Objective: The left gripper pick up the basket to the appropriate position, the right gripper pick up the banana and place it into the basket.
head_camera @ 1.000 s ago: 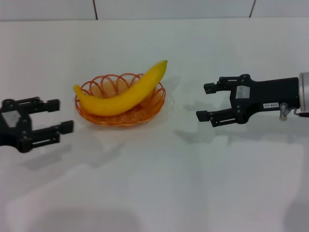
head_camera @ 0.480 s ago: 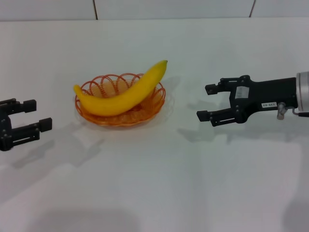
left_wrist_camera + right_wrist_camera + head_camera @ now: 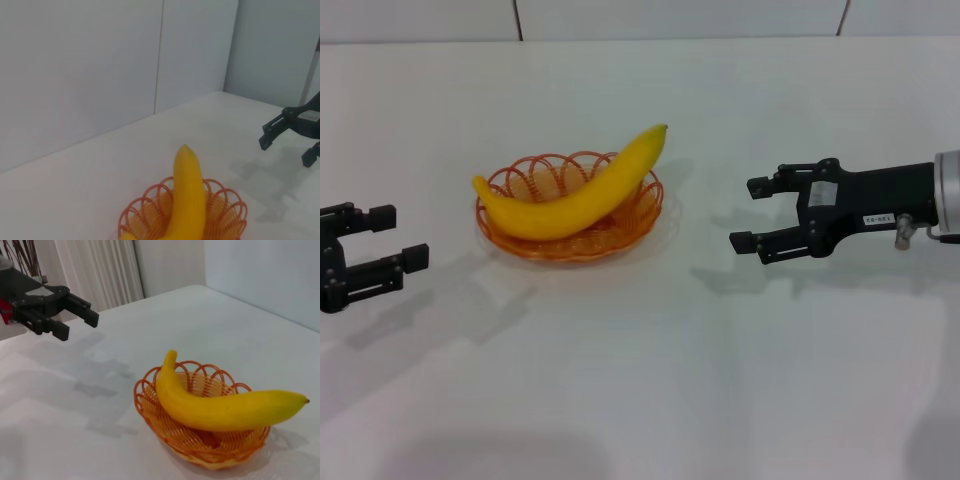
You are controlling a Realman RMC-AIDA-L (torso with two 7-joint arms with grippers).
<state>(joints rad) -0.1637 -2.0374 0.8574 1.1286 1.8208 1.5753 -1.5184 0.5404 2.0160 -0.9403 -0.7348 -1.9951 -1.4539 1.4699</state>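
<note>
Comparing with a second ago, the left gripper (image 3: 395,238) is withdrawn leftward, fingers released; the right gripper (image 3: 752,213) is likewise spread; the banana (image 3: 570,188) is seated in the basket (image 3: 645,215), so placement is judged complete.

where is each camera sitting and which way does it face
Head view: looks forward and down on the table; banana in the basket, left gripper and right gripper open on either side.
Left wrist view: looks over the banana at the right gripper.
Right wrist view: over the basket at the left gripper.
All share banana and basket.
</note>
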